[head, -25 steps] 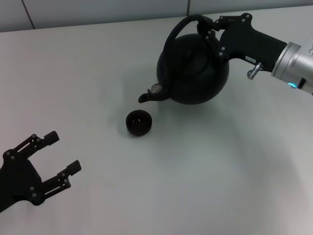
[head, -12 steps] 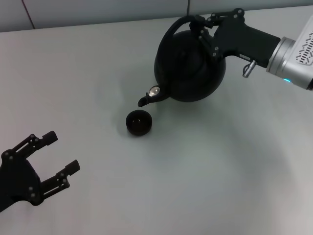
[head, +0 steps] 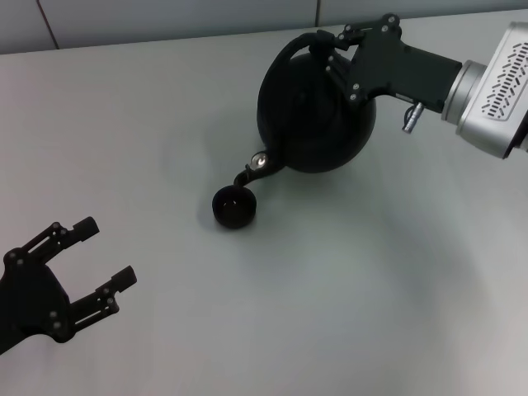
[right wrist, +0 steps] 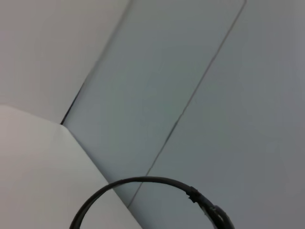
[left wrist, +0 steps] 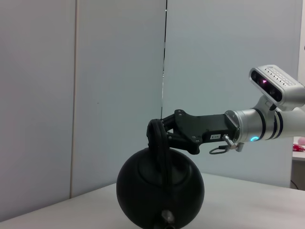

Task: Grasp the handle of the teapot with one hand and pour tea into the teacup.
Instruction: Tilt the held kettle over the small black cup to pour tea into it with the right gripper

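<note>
We see one teapot (head: 313, 120) tipped with its spout over the one teacup (head: 234, 206) on the worktop (head: 165, 124), our right tool (head: 342, 49) clamped on the handle (head: 285, 62). Our left tool (head: 103, 268) hangs spread wide, well apart near us.

A thin black arc, the handle (right wrist: 143, 180), curves across the lower part of the right wrist view, thickening at a small joint toward one end; behind it lies a pale surface (right wrist: 33, 157); beyond that stands a grey panelled wall (right wrist: 200, 71) crossed by dark seams.
</note>
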